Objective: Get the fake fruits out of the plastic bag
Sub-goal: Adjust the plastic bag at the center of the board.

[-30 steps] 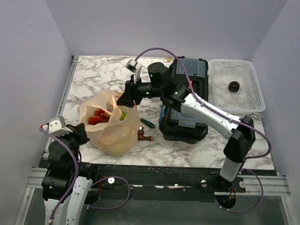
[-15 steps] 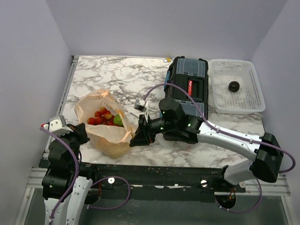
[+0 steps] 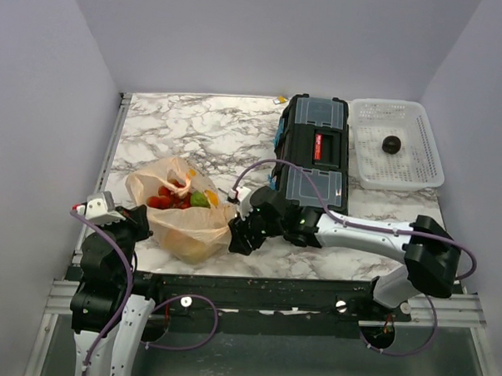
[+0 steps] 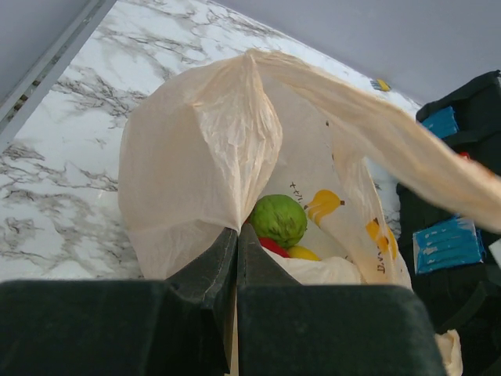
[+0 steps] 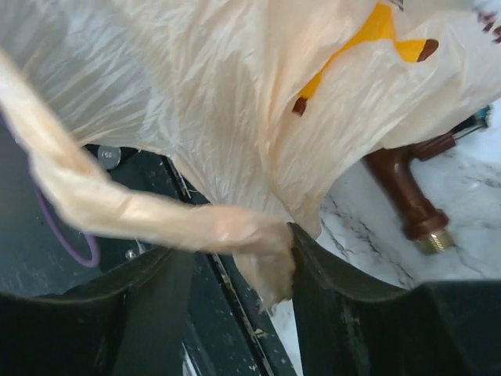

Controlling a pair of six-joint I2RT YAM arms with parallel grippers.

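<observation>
The peach-orange plastic bag (image 3: 187,223) lies at the table's front left with its mouth open. Inside it I see red berries (image 3: 161,200), a green ball (image 3: 199,200) and orange-yellow pieces (image 3: 185,182). The left wrist view shows the bag (image 4: 196,149), the green ball (image 4: 279,219), a red fruit (image 4: 271,247) and a yellow one (image 4: 302,253). My left gripper (image 3: 138,222) (image 4: 237,232) is shut on the bag's near left edge. My right gripper (image 3: 238,236) (image 5: 235,251) is open at the bag's right corner, the bag's twisted handle (image 5: 156,211) lying between the jaws. A dark ball (image 3: 391,144) sits in the white basket (image 3: 426,175).
A black toolbox (image 3: 315,157) stands to the right of the bag, just behind my right arm. A brown metal tap (image 5: 407,188) lies on the marble beside the bag's right corner. The table's front edge and black frame (image 5: 196,313) are right under my right gripper.
My right arm has swung down from above the bag's far side to its near right corner by the table's front edge. The bag has settled flatter. The left gripper keeps its hold.
</observation>
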